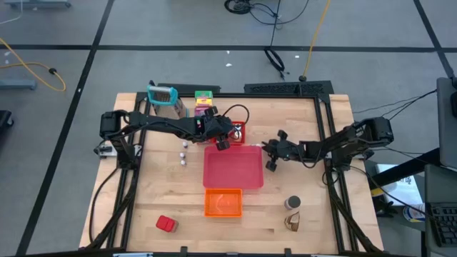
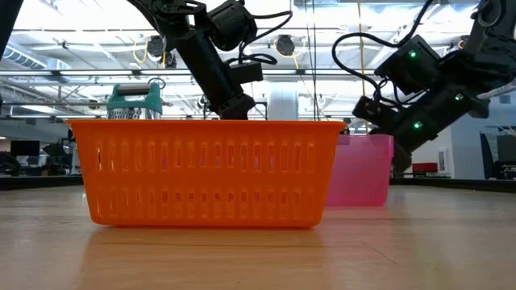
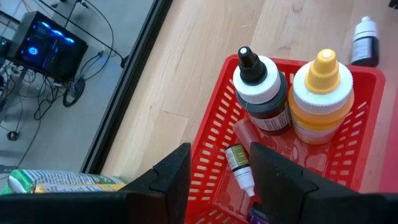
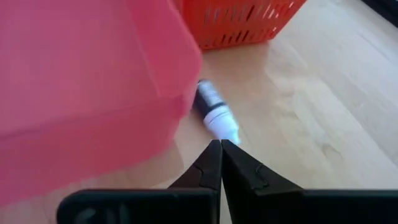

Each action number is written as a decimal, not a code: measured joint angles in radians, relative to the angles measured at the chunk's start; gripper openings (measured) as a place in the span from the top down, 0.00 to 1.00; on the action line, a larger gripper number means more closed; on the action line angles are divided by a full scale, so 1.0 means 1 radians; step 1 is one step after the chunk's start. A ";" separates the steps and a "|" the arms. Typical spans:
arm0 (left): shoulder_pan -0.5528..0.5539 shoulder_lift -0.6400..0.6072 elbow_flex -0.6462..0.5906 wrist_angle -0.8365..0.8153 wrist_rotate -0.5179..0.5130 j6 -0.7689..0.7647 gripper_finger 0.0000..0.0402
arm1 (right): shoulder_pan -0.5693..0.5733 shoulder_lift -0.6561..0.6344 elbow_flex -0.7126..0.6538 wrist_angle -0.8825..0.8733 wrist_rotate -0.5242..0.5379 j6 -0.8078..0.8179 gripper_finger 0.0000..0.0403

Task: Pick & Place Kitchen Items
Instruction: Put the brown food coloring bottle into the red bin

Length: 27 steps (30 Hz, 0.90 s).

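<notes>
The left gripper [image 3: 217, 174] hangs with fingers apart over the red basket [image 3: 348, 155], which holds a dark bottle [image 3: 261, 93], a yellow bottle [image 3: 322, 96] and a small vial [image 3: 239, 167]. Right of the pink tray [image 4: 81, 93], the right gripper [image 4: 221, 149] is pressed together, empty, beside a small lying bottle [image 4: 214, 112].

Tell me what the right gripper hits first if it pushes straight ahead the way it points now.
Most likely the small white-capped bottle lying on the table beside the pink tray; the right gripper, jaws shut, points almost at its cap, though depth is unclear.
</notes>
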 joint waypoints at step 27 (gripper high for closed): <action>0.000 0.000 0.000 0.001 0.001 0.004 0.59 | -0.163 0.001 0.000 0.106 -0.223 -0.163 0.71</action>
